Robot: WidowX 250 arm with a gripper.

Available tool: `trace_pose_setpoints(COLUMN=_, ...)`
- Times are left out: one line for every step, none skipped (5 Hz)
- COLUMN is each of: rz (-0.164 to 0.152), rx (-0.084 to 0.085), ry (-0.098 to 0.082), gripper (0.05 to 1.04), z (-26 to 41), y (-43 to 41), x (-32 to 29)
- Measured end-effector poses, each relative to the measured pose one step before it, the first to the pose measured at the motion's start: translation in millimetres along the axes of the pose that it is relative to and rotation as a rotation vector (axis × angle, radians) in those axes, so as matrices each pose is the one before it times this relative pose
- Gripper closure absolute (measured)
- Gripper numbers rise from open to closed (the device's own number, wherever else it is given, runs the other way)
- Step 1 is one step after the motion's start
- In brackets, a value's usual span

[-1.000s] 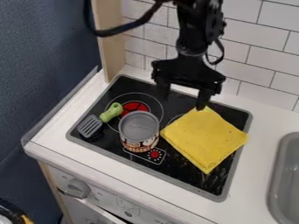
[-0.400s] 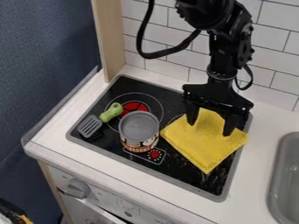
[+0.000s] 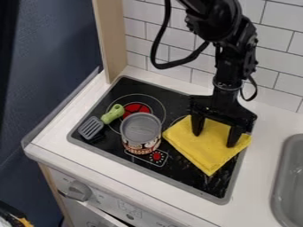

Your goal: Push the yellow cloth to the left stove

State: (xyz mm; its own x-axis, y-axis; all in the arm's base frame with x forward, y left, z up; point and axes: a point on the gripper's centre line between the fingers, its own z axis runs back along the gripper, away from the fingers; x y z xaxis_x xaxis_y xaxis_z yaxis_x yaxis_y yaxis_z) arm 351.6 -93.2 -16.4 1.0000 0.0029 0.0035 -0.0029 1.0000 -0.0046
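The gripper (image 3: pixel 213 140) is over the upper part of the yellow cloth (image 3: pixel 205 153), its two fingers pointing down and spread well apart. The cloth lies folded on the right side of the black stove top (image 3: pixel 177 177), covering most of the right burner. Whether the fingertips touch the cloth I cannot tell. The left burner (image 3: pixel 137 109), with its red centre, shows behind the can.
An open metal can (image 3: pixel 141 133) stands left of the cloth, close to its left corner. A green-handled spatula (image 3: pixel 100 123) lies at the stove's left. The sink (image 3: pixel 290 177) is at right, the tiled wall (image 3: pixel 275 57) behind.
The gripper has moved right from the stove's back edge to over the cloth, then slightly lower onto or close above it. The cloth has not moved.
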Motion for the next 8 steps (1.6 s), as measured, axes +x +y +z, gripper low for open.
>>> trace_pose_setpoints(rz=0.0123, rx=-0.0003, ry=-0.0016, gripper=0.083, z=-1.48, y=8.49, x=5.30)
trace_pose_setpoints(rz=0.0490, rx=0.0108, ry=0.0036, gripper=0.083, z=-0.20, y=16.41, x=3.07)
trace_pose_setpoints(rz=0.0587, rx=0.0284, ry=-0.0094, gripper=0.083, z=0.81, y=29.08, x=7.59)
trace_pose_setpoints(rz=0.0679, rx=0.0178, ry=-0.0085, gripper=0.083, z=3.09, y=35.42, x=12.25)
trace_pose_setpoints(rz=0.0506, rx=0.0088, ry=0.0108, gripper=0.083, z=-3.10, y=21.93, x=9.21)
trace_pose_setpoints(rz=0.0543, rx=-0.0078, ry=0.0060, gripper=0.083, z=-2.88, y=23.73, x=11.82)
trace_pose_setpoints(rz=0.0769, rx=-0.0051, ry=0.0036, gripper=0.083, z=-1.71, y=29.78, x=7.47)
trace_pose_setpoints(rz=0.0644, rx=0.0032, ry=0.0009, gripper=0.083, z=-0.47, y=25.70, x=5.28)
